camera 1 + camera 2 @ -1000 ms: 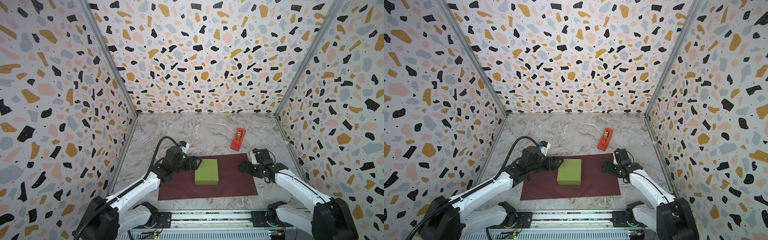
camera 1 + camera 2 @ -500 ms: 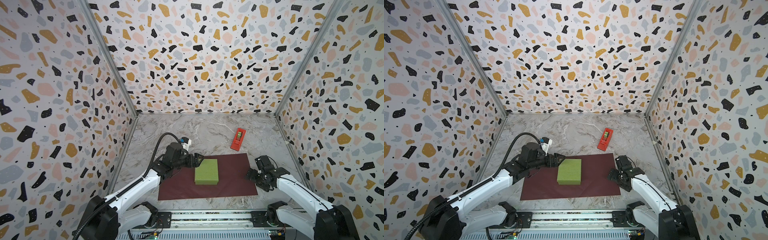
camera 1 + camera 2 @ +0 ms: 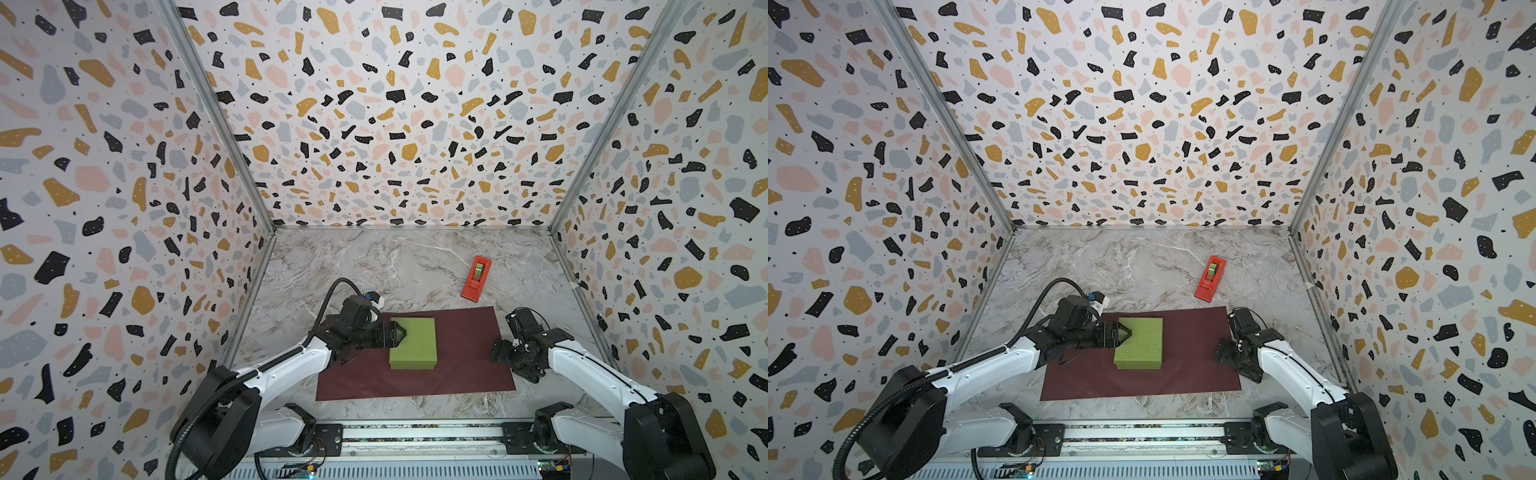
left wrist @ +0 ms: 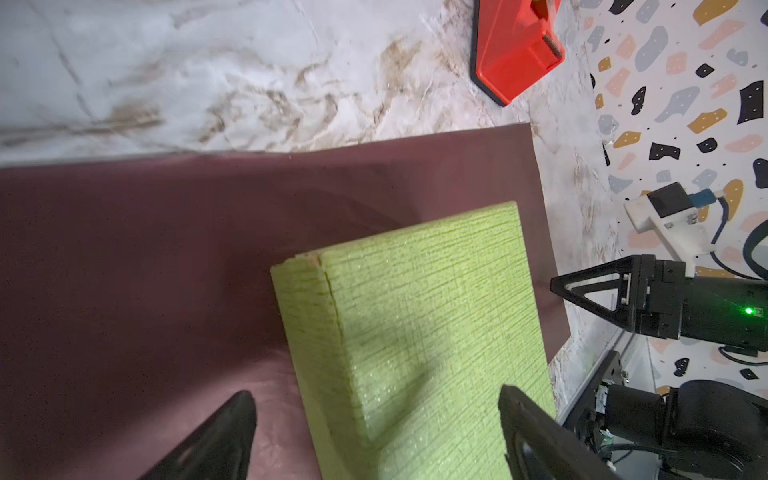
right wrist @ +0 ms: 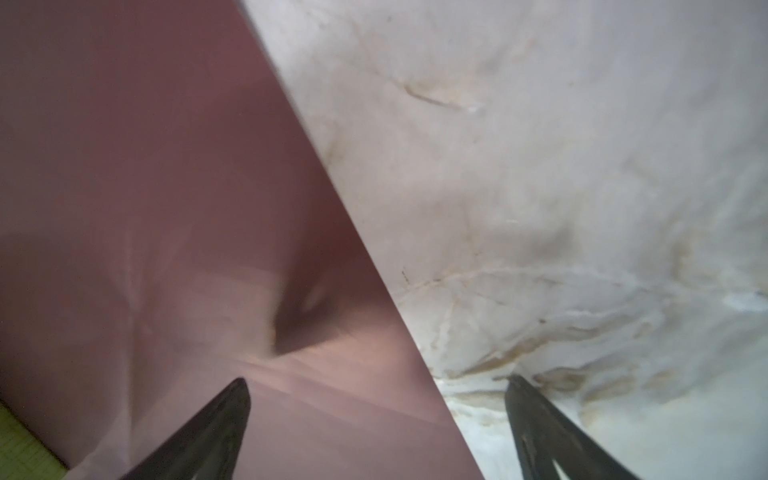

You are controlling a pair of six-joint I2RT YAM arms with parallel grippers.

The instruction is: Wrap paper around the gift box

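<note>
The left gripper (image 3: 397,333) reaches in from the left over the gift box (image 3: 414,344), at its left edge near the far corner. In the left wrist view its fingers (image 4: 226,436) stand wide apart and clamp nothing: one hangs over the paper (image 4: 145,270) just beside the box's side wall, the other over the green top of the box (image 4: 415,332). Whether either tip touches cannot be told.

The box sits flat on the dark maroon paper (image 3: 465,361), near the sheet's middle, and in both top views the sheet lies spread on the marble table (image 3: 374,266).

A red tape dispenser (image 3: 476,278) lies on the bare table beyond the paper's far right corner, apart from it.

The right gripper (image 3: 514,362) is low at the paper's right edge. In the right wrist view its fingers (image 5: 216,432) are spread, one above the paper (image 5: 145,208) and one above the table (image 5: 540,166), with the edge running between them and nothing held.
</note>
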